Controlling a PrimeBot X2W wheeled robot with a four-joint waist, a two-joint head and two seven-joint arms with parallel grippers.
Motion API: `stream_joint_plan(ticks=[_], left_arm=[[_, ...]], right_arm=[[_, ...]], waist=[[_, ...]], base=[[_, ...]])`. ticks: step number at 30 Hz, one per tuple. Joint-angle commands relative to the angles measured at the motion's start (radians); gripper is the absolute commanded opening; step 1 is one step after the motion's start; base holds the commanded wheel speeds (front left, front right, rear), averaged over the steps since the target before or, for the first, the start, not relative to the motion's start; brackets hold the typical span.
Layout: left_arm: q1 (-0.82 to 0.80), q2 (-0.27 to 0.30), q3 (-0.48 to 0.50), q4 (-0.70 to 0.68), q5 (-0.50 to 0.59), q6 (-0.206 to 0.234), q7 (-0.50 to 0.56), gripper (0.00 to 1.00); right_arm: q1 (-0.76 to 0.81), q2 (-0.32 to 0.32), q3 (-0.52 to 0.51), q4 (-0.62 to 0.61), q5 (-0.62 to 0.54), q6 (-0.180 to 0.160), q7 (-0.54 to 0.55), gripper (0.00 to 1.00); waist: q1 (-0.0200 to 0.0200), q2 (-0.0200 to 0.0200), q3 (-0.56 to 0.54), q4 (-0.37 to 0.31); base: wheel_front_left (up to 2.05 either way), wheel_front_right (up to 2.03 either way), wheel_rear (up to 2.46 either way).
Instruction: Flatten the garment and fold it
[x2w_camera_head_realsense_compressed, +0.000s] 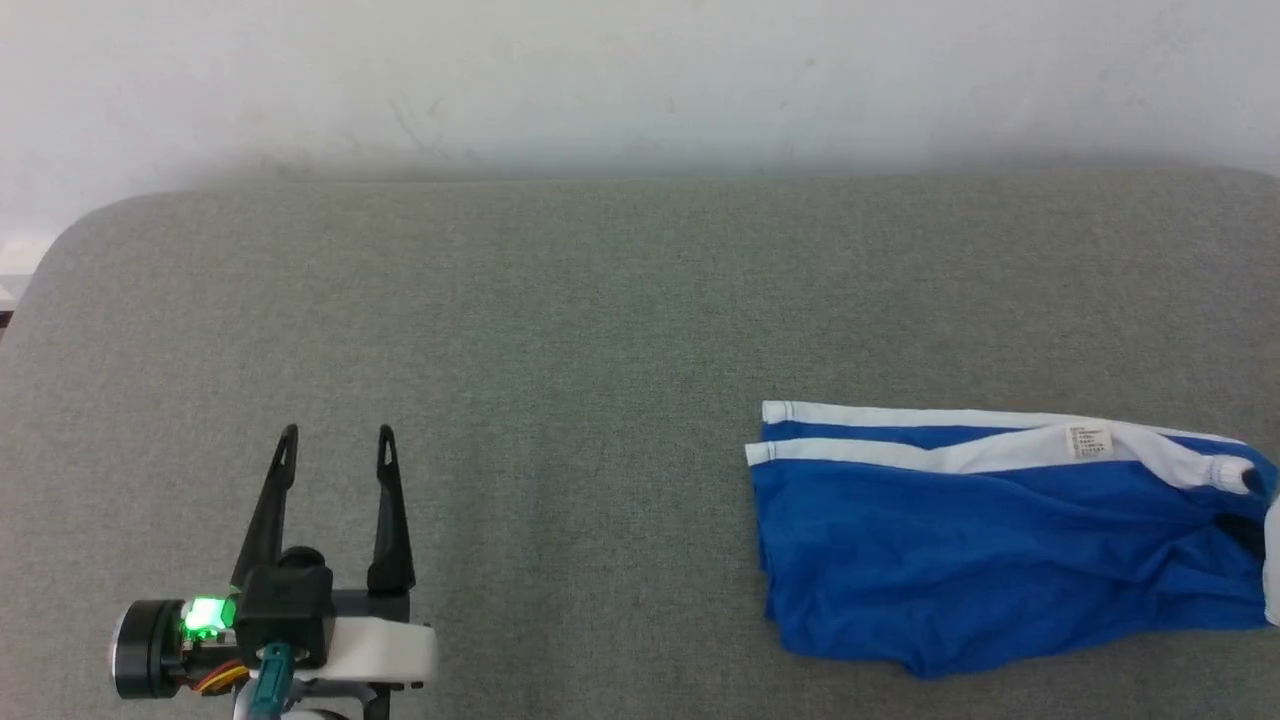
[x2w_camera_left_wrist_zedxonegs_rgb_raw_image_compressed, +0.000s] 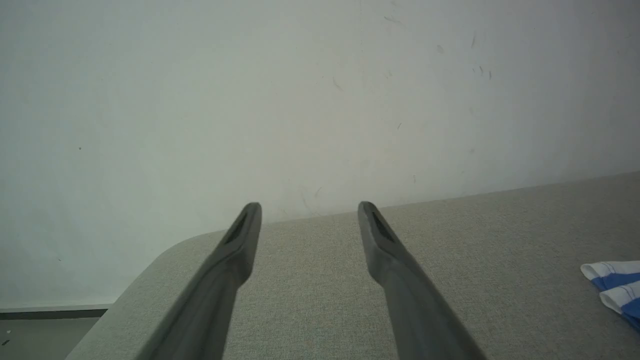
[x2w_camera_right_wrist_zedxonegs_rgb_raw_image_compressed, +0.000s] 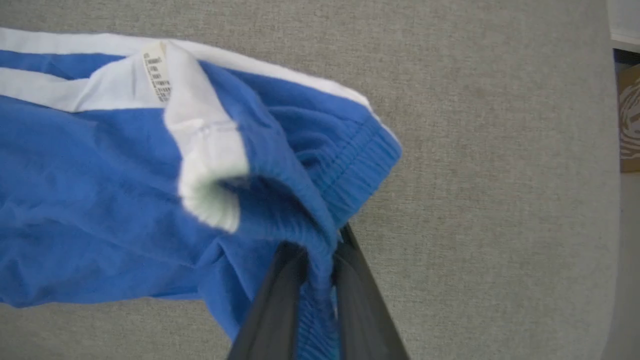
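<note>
Lying on the grey fabric-covered table (x2w_camera_head_realsense_compressed: 560, 350), the garment (x2w_camera_head_realsense_compressed: 1000, 540) occupied the 4 o'clock sector of the head view. It was a pair of thin royal-blue shorts, lightly creased and not fully flat. Two white stripes ran along its 12 o'clock edge, and a small white label (x2w_camera_head_realsense_compressed: 1090, 441) with printed lines was exposed on the nearer stripe. In the right wrist view the ribbed elastic waistband was bunched and partly lifted, with a white section turned over on itself. The right gripper (x2w_camera_right_wrist_zedxonegs_rgb_raw_image_compressed: 320, 245) was clamped on a fold of that blue waistband, its two dark fingers drawn close together with cloth pinched between them. The left gripper (x2w_camera_head_realsense_compressed: 337, 432) sat at 7 o'clock in the head view, well apart from the shorts, with its fingers spread wide and touching nothing. The long axis of the garment ran from 9 o'clock to 3 o'clock in the head view. The leg hems pointed toward 9 o'clock and the gripped waistband end toward 3 o'clock.
</note>
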Motion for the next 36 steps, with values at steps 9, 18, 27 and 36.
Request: stream_joint_plan(ticks=[9,18,27,36], left_arm=[[0.015,-0.007,0.009,0.0,0.027,-0.018,-0.005,1.0],[-0.003,-0.025,-0.001,-0.012,0.036,-0.021,-0.005,1.0],[-0.057,-0.046,-0.019,0.004,0.038,-0.032,-0.005,1.0],[-0.061,-0.047,0.004,0.027,0.032,-0.027,-0.005,1.0]], right_arm=[[0.035,-0.031,0.086,-0.254,0.069,-0.002,0.073,0.0],[-0.071,0.074,0.256,-0.475,0.096,-0.002,0.176,0.0],[-0.245,0.192,0.457,-0.125,-0.041,-0.002,0.089,0.0],[-0.285,0.221,0.601,0.084,-0.053,-0.002,-0.046,1.0]], waist=[[-0.0001,0.0,-0.023,-0.004],[-0.0001,0.0,0.01,0.016],[-0.0001,0.0,0.068,0.068],[-0.0001,0.0,0.061,0.053]], base=[[0.0,0.0,0.0],[0.0,0.0,0.0],[0.0,0.0,0.0],[0.0,0.0,0.0]])
